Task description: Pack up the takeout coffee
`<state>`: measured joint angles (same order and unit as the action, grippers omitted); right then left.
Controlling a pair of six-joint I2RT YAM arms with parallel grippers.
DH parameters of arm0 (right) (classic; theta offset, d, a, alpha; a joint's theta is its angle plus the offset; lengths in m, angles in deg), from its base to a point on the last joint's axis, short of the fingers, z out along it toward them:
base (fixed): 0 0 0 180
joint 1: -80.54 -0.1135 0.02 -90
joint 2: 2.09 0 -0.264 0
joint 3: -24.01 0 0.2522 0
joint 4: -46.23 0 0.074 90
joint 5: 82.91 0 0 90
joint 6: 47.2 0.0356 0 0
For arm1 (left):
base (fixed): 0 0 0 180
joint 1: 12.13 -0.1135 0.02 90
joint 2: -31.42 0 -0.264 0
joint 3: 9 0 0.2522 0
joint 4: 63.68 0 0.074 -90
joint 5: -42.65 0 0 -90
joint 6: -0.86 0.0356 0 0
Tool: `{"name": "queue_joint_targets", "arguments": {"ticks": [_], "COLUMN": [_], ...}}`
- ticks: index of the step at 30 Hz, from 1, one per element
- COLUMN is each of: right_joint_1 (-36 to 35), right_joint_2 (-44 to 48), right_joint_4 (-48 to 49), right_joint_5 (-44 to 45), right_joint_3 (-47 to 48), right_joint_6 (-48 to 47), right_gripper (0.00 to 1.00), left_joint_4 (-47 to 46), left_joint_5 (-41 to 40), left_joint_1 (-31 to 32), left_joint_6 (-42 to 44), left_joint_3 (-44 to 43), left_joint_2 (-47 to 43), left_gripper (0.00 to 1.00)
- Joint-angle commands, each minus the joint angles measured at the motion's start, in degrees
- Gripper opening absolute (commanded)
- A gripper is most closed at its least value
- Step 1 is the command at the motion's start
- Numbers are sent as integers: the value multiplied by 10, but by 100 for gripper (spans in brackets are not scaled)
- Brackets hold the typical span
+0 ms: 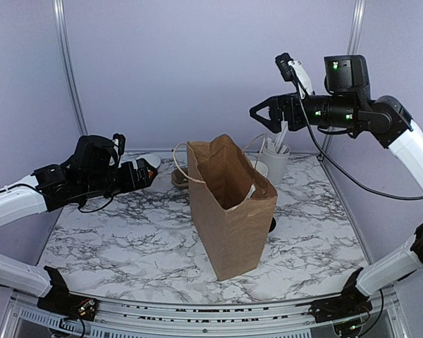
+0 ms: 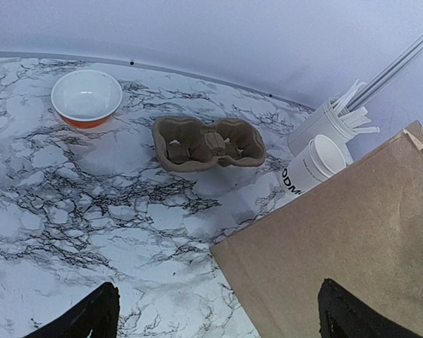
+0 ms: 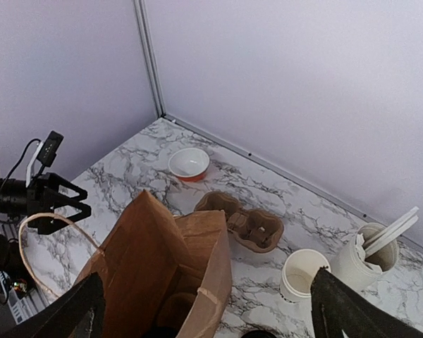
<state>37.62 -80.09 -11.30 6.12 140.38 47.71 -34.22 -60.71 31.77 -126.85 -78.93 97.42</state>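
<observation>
White paper cup (image 2: pixel 314 165), smooth, tapered and dark-lettered, stands upright on the marble-patterned table (image 2: pixel 92 211) between the creased brown paper bag (image 2: pixel 352 239) and the stirrer cup (image 2: pixel 324 123), with the right gripper (image 1: pixel 262 116) raised high, the left gripper (image 2: pixel 222 313) low, and both sets of fingers apart.

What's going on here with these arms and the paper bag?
Two robot arms are packing a takeout coffee. The brown paper bag stands open. Neither arm holds anything: the left gripper and the right gripper both hang open in the air. The white paper cup sits lidless on the table behind the bag, next to the cup of stirrers.
</observation>
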Motion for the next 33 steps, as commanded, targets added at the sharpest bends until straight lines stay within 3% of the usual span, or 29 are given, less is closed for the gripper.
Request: {"name": "queue_joint_targets", "arguments": {"ticks": [1, 9, 15, 19, 26, 29, 33], "right_joint_1": [69, 197, 279, 333, 375, 392, 448], "right_joint_2": [46, 121, 180, 193, 151, 107, 42], "right_joint_4": [80, 192, 317, 432, 629, 678, 759], "right_joint_5": [15, 24, 54, 51, 97, 124, 89], "right_joint_3": [-58, -270, -463, -585, -729, -741, -761], "right_joint_6": [29, 64, 94, 94, 66, 54, 66], "right_gripper": [100, 100, 100, 100, 97, 98, 99], "left_joint_4": [-3, 2, 9, -4, -36, -79, -181], "left_joint_5": [-13, -11, 5, -25, -70, -105, -140], "left_joint_1": [-18, -75, -134, -153, -196, -204, -218], "left_joint_6": [7, 4, 4, 11, 50, 99, 159], "left_joint_3": [10, 32, 55, 79, 101, 121, 187], "left_joint_2": [-17, -31, -37, -49, -28, -21, -33], "left_gripper": [99, 99, 99, 99, 99, 99, 99]}}
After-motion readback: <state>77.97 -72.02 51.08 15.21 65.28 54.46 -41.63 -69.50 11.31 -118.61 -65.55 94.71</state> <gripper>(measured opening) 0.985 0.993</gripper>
